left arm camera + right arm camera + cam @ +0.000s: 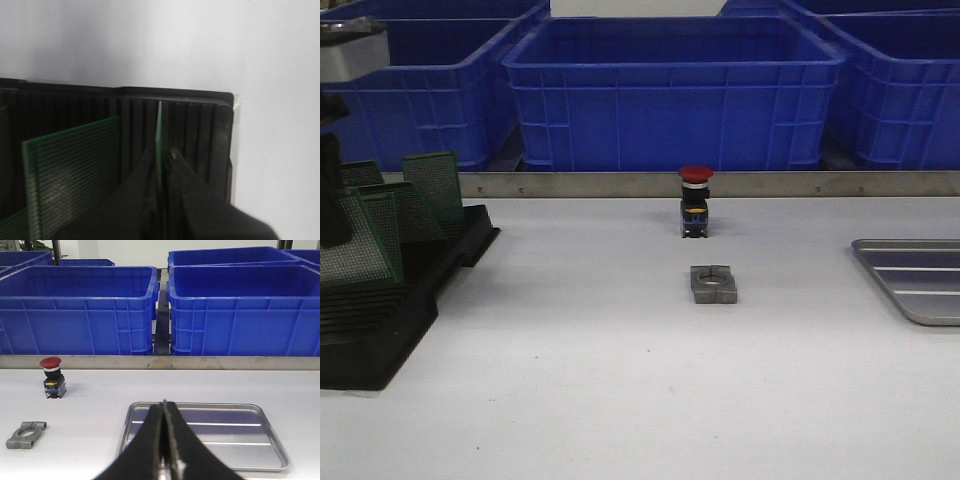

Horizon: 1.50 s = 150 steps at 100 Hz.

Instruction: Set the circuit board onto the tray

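Several green circuit boards stand upright in a black slotted rack [390,330] at the left of the table. In the left wrist view my left gripper [161,152] is shut on the thin top edge of one circuit board [159,125], which stands in a slot of the rack [200,130]. Another board [75,170] stands beside it. In the front view the left arm [330,195] shows over the rack at the left edge. The silver-grey ribbed tray [915,280] lies at the right edge. My right gripper [165,407] is shut and empty, above the near rim of the tray [250,440].
A red-capped push button [695,200] stands mid-table, with a grey metal clamp [713,284] in front of it. Blue plastic bins [670,90] line the back behind a metal rail [720,184]. The button [52,377] and clamp [25,435] also show in the right wrist view.
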Motion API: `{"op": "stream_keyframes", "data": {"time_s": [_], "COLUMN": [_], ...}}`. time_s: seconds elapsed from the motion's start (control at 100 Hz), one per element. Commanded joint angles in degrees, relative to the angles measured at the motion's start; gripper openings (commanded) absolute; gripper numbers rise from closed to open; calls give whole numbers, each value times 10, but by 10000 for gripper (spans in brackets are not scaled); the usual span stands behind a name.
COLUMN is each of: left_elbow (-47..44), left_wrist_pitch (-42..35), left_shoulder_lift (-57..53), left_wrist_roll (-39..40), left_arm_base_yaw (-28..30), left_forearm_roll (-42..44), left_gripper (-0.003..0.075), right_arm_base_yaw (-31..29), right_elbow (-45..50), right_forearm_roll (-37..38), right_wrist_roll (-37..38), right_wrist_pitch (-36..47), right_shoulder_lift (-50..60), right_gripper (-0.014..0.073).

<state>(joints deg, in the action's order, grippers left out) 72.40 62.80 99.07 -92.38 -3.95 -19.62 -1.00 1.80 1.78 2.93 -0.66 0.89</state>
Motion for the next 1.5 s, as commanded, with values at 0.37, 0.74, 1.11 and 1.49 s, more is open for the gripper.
{"op": "stream_keyframes", "data": {"time_s": [0.37, 0.74, 1.11, 1.49], "left_elbow": [107, 107, 107, 107], "left_wrist_pitch": [73, 23, -6, -6], "left_shoulder_lift": [-24, -15, -8, -8], "left_wrist_roll": [6, 5, 5, 5], "left_arm_base_yaw": [-76, -189, -231, -231], "left_forearm_roll": [-105, -321, -434, -437], "left_gripper": [-20, -20, -20, -20], "right_arm_base_yaw": [-2, -2, -2, -1], "right_elbow": [-10, -10, -10, -19], "right_forearm_roll": [3, 3, 3, 2], "right_wrist_roll": [-2, -2, -2, 2], "right_wrist_pitch": [49, 49, 50, 56], "right_shoulder_lift": [12, 12, 12, 10], "right_gripper": [-113, -113, -113, -113]}}
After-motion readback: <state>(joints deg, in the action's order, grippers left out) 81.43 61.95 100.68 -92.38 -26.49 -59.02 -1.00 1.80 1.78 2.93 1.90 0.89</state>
